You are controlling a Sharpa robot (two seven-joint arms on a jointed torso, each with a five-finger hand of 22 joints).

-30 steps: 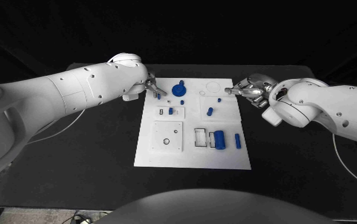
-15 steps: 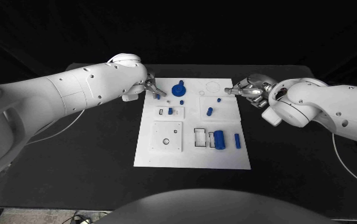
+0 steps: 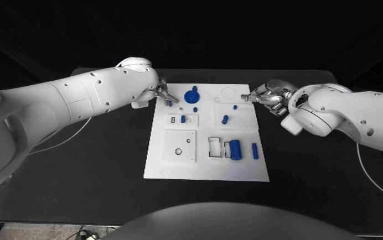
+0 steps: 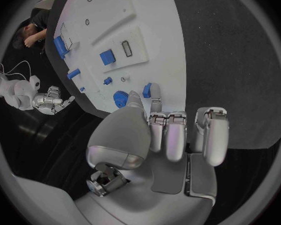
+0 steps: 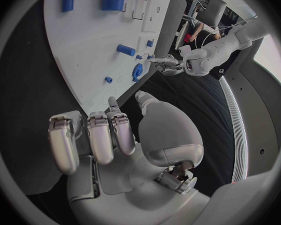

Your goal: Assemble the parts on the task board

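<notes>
The white task board (image 3: 206, 165) lies mid-table and shows in the wrist views too (image 4: 147, 15) (image 5: 84, 45). My left hand (image 3: 162, 93) (image 4: 154, 135) is at the board's far left corner. Its thumb and a fingertip hover over a small blue part (image 3: 169, 103) (image 4: 147, 90) that stands on the board. Beside it sits a round blue knob (image 3: 191, 95) (image 4: 120, 99). My right hand (image 3: 265, 96) (image 5: 115, 135) hovers at the far right edge, fingers loosely bent, holding nothing. Other parts on the board are a blue peg (image 3: 225, 120) (image 5: 125, 50), a blue cylinder (image 3: 234, 149) and a blue rod (image 3: 254, 151).
A raised white square plate (image 3: 180, 145) takes the board's near left. Small blue pieces (image 3: 195, 109) (image 3: 236, 107) stand mid-board and a blue block (image 3: 182, 119) sits in a slot. Black table (image 3: 96, 168) surrounds the board on both sides.
</notes>
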